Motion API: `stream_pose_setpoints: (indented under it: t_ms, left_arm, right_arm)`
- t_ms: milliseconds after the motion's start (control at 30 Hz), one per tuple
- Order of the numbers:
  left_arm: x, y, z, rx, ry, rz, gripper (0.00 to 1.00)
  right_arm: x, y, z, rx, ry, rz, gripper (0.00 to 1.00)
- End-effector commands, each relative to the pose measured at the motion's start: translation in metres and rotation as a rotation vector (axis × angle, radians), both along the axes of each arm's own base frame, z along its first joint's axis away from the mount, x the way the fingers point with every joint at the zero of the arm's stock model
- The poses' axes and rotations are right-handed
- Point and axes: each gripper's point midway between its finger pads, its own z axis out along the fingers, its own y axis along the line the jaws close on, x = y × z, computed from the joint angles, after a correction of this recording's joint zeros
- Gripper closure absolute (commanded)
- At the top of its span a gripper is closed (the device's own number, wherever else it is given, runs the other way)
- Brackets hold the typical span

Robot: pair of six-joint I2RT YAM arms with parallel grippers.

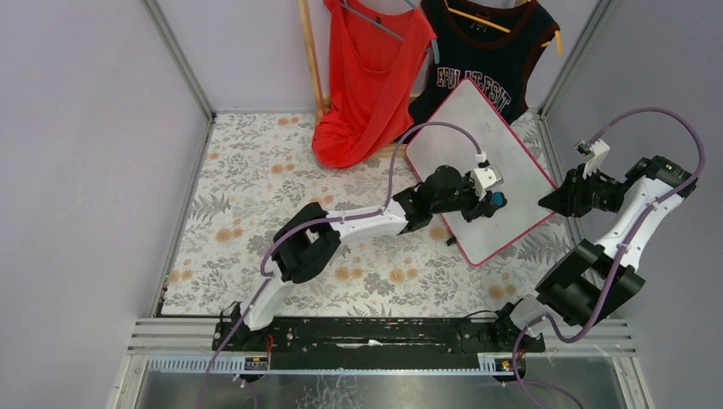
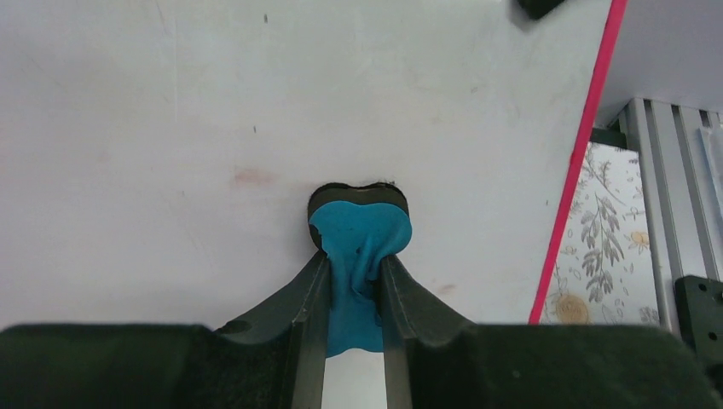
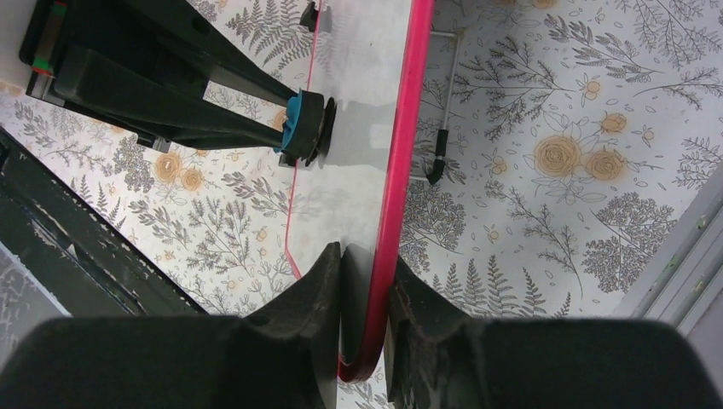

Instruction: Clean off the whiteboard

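With the whiteboard (image 2: 170,102) clamped by the right hand (image 3: 367,273), the blue eraser (image 2: 358,234) gripped in the left hand (image 2: 354,273) is pressed on it, and a faint red smudge (image 2: 251,176) should be wiped next.

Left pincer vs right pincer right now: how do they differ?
The left pincer clamps a blue eraser; the right pincer clamps the pink-framed edge of the whiteboard. The left pincer faces the board's surface, eraser pressed on it; the right pincer straddles the rim. Shared: both are shut on something.
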Motion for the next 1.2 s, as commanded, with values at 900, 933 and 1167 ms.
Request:
stream_pose_setpoints:
  t_ms: [900, 933, 1167]
  left_arm:
    - [0.029, 0.201, 0.035, 0.239, 0.232, 0.460, 1.00]
    - [0.029, 0.207, 0.035, 0.245, 0.238, 0.482, 1.00]
    - [0.026, 0.237, 0.022, 0.248, 0.302, 0.563, 1.00]
  right_arm:
    - [-0.003, 0.000, -0.012, -0.046, 0.099, 0.057, 0.88]
    - [-0.003, -0.001, -0.011, -0.048, 0.097, 0.055, 0.83]
    - [0.002, -0.004, 0.002, -0.046, 0.087, 0.016, 0.47]
